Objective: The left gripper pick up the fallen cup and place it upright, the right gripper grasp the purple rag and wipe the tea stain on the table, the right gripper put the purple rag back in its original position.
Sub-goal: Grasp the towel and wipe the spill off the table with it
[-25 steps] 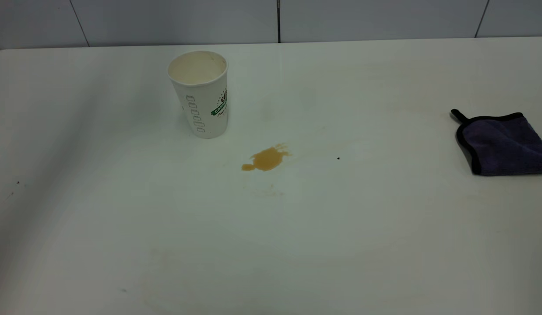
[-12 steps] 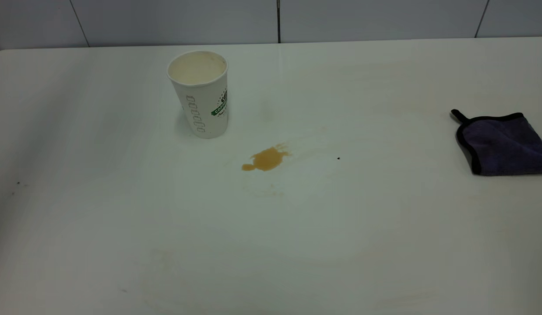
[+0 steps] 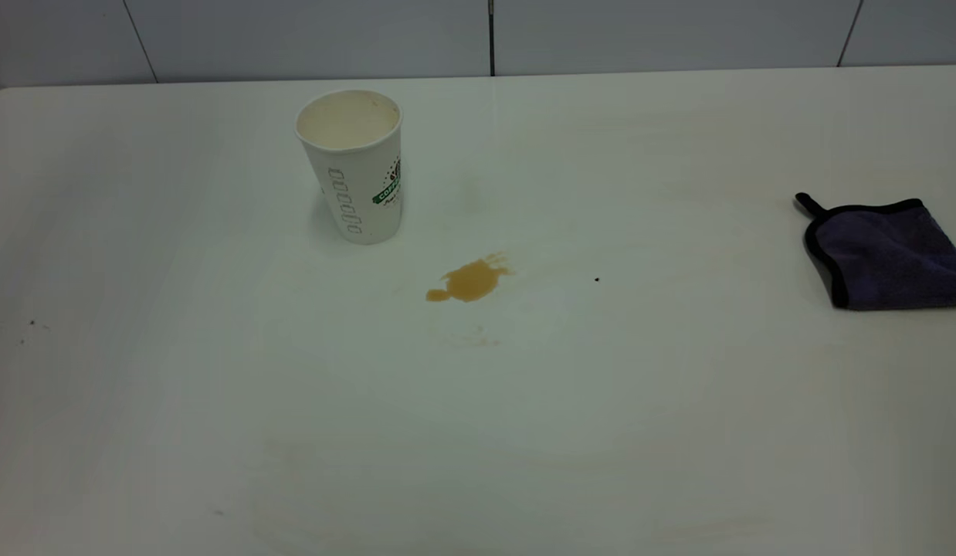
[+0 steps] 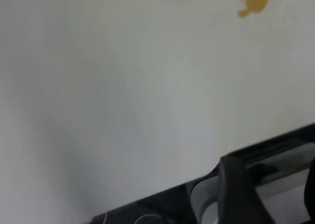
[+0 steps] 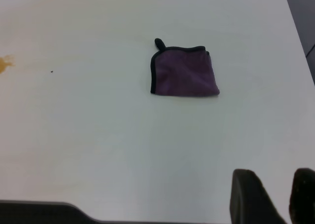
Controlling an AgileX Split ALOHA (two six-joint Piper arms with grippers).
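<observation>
One white dimpled paper cup upright; one amber tea stain near it; one folded purple rag well apart. Right gripper slightly parted, empty.

Pale panelled wall (dark seams) behind.

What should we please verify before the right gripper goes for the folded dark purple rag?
1. White tapered paper cup standing upright: ok.
2. Amber-brown tea stain still unwiped on the off-white table: ok, wiping remains.
3. Purple rag lying flat, nothing on it: ok.
4. Path between rag and stain free of objects: ok.
5. Right gripper fingers apart, away from the rag: ok.
6. Left gripper clear of the cup: ok.
</observation>
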